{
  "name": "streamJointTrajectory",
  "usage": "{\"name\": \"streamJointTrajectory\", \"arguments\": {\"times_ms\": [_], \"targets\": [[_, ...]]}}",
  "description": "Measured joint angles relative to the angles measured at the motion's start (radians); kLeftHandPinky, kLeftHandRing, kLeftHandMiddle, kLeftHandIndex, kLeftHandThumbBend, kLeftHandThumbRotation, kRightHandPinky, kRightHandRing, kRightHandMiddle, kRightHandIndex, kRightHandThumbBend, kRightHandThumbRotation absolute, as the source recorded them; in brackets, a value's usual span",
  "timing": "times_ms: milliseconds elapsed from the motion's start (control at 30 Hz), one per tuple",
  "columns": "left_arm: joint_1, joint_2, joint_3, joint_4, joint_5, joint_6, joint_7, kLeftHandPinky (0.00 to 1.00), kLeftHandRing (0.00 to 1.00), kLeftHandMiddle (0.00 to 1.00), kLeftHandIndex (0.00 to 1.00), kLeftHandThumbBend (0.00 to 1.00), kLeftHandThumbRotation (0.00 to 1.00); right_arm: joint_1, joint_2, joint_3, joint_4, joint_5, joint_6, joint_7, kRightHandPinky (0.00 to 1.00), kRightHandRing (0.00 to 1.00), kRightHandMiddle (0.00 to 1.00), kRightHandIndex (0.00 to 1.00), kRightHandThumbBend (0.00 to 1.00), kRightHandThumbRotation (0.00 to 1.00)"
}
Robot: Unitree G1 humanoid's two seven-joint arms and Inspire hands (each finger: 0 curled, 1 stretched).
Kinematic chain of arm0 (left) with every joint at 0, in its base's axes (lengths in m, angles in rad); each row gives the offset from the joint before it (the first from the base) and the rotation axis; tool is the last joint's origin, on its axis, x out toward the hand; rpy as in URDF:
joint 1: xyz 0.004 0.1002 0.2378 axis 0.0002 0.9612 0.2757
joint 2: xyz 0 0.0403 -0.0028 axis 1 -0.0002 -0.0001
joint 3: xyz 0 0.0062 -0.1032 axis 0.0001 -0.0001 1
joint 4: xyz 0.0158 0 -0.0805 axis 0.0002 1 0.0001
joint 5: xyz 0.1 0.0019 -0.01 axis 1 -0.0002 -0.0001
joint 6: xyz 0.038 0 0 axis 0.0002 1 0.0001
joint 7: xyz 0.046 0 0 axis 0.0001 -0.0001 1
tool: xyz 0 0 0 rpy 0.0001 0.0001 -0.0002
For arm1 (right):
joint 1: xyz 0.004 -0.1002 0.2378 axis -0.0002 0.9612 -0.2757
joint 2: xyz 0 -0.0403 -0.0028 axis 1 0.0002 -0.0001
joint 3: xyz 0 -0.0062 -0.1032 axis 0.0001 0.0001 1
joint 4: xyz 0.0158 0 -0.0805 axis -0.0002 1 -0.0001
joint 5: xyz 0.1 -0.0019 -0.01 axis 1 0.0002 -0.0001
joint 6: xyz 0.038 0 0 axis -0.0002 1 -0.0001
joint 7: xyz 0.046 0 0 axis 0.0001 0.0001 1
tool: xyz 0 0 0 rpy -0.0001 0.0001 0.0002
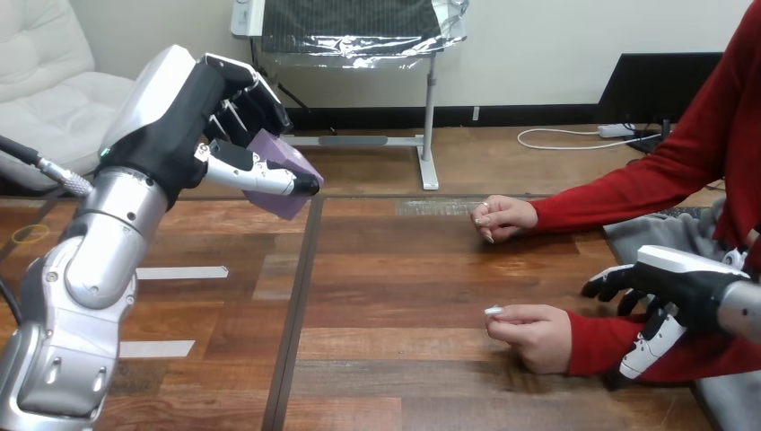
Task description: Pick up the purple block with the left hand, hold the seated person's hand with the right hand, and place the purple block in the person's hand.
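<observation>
Closest to me, my right hand (682, 285) has fingers and thumb spread open over the person's wrist (585, 343), right behind the person's near hand (531, 334), which lies loosely curled on the table (386, 296). The purple block (285, 171) sits up high and well left of that hand, pinched in my left hand (179, 126). I reckon the next move is right and down.

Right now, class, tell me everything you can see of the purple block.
The purple block is pale purple, flat-faced and sharp-edged, matte, perhaps foam. It hangs tilted in the air above the far left of the wooden table, gripped by the robot's left hand: fingers over its top, thumb across its front face. Nothing else touches it.
</observation>
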Motion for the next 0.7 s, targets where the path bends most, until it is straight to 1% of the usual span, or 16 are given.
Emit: {"name": "streamJointTrajectory", "arguments": {"times_ms": [33, 67, 100, 200, 333, 367, 533, 633, 667, 700], "targets": [[0.000, 0.000, 0.000, 0.000, 0.000, 0.000, 0.000, 0.31, 0.34, 0.39, 0.40, 0.85, 0.00, -0.002, 0.000, 0.005, 0.000, -0.005, 0.000, -0.007, 0.61, 0.77, 0.82, 0.80, 1.00, 0.05], [0.000, 0.000, 0.000, 0.000, -0.001, -0.001, 0.000, 0.31, 0.34, 0.39, 0.40, 0.85, 0.00, -0.003, 0.001, 0.011, 0.000, -0.011, 0.000, -0.013, 0.57, 0.73, 0.79, 0.79, 1.00, 0.05], [0.000, 0.000, 0.000, 0.000, -0.002, -0.001, 0.000, 0.31, 0.33, 0.39, 0.40, 0.85, 0.00, -0.005, 0.002, 0.017, 0.000, -0.017, 0.000, -0.020, 0.49, 0.67, 0.75, 0.78, 1.00, 0.04], [0.000, 0.000, 0.000, 0.000, -0.004, -0.004, 0.000, 0.31, 0.33, 0.39, 0.40, 0.84, 0.00, -0.009, 0.004, 0.027, 0.000, -0.031, 0.001, -0.036, 0.41, 0.59, 0.68, 0.76, 1.00, 0.04], [0.000, 0.000, 0.000, 0.000, -0.006, -0.007, -0.001, 0.29, 0.32, 0.38, 0.40, 0.85, 0.00, -0.016, 0.007, 0.045, 0.000, -0.050, 0.002, -0.061, 0.32, 0.50, 0.60, 0.74, 1.00, 0.04], [0.000, 0.000, 0.000, 0.000, -0.006, -0.008, -0.001, 0.29, 0.31, 0.37, 0.40, 0.85, 0.00, -0.018, 0.008, 0.050, 0.000, -0.054, 0.002, -0.067, 0.29, 0.47, 0.56, 0.72, 1.00, 0.04], [0.000, 0.000, 0.000, 0.000, -0.007, -0.011, -0.001, 0.28, 0.31, 0.37, 0.40, 0.85, 0.00, -0.027, 0.016, 0.068, 0.008, -0.076, 0.001, -0.095, 0.25, 0.41, 0.52, 0.69, 1.00, 0.04], [0.000, 0.001, 0.001, 0.000, -0.009, -0.011, -0.002, 0.28, 0.31, 0.37, 0.40, 0.85, 0.00, -0.031, 0.023, 0.079, 0.013, -0.085, 0.002, -0.113, 0.26, 0.44, 0.55, 0.67, 1.00, 0.04], [0.000, 0.001, 0.001, 0.000, -0.009, -0.011, -0.002, 0.29, 0.32, 0.37, 0.40, 0.85, 0.00, -0.033, 0.025, 0.082, 0.015, -0.087, 0.003, -0.116, 0.32, 0.48, 0.58, 0.65, 1.00, 0.04], [0.000, 0.001, 0.001, 0.000, -0.009, -0.011, -0.003, 0.29, 0.32, 0.37, 0.40, 0.85, 0.00, -0.035, 0.027, 0.084, 0.016, -0.089, 0.004, -0.118, 0.34, 0.50, 0.59, 0.65, 1.00, 0.04]]}}
